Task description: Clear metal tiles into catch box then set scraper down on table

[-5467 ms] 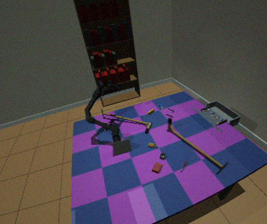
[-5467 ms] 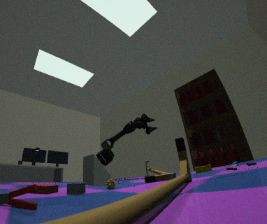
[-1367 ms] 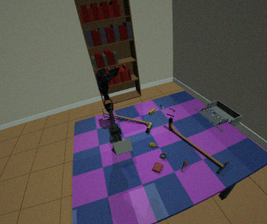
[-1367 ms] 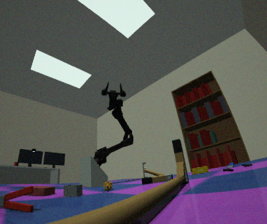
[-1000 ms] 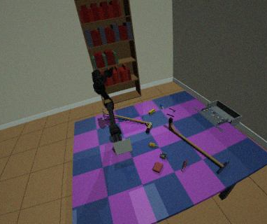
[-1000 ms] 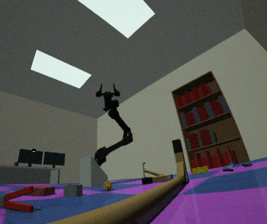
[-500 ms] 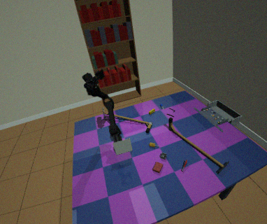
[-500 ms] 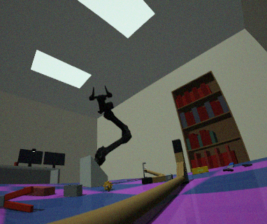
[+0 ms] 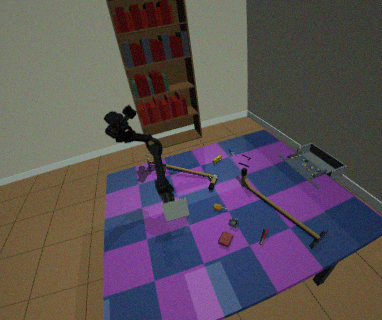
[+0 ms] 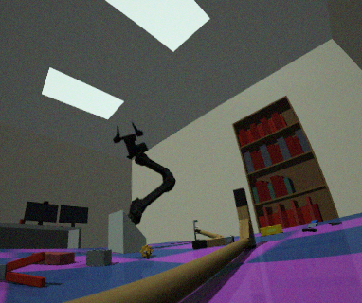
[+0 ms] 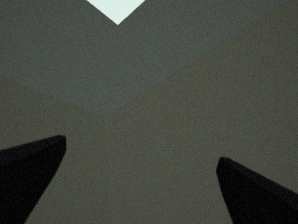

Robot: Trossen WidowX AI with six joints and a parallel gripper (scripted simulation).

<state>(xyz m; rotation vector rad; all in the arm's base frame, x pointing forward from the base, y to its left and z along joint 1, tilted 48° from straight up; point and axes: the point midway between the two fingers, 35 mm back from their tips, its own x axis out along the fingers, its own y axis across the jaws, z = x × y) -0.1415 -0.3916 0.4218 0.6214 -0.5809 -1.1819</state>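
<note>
My gripper [image 9: 120,115] [image 10: 125,127] [image 11: 142,150] is open and empty, raised high above the table on the arm. The long wooden-handled tool [image 9: 278,207] [image 10: 169,284], seemingly the long scraper, lies on the checkered table, a dark crosspiece at its near right end and an upright block at the other. The gripper is far from it. The grey steel plate [image 9: 294,161] is at the table's far right, with small metal tiles [image 9: 305,162] on it, too small to count. The catch box [image 9: 342,167] adjoins the plate; its inside is dark.
Another wooden-handled tool [image 9: 188,171] [image 10: 208,233] lies behind the arm's base. A pale block [image 9: 176,209] [image 10: 121,232] stands beside the base. A yellow piece [image 9: 217,159] [image 10: 271,230], grey block [image 9: 233,222] [image 10: 99,258], red block [image 9: 225,239] [image 10: 60,258] and red-handled item [image 9: 263,236] [image 10: 27,260] lie about.
</note>
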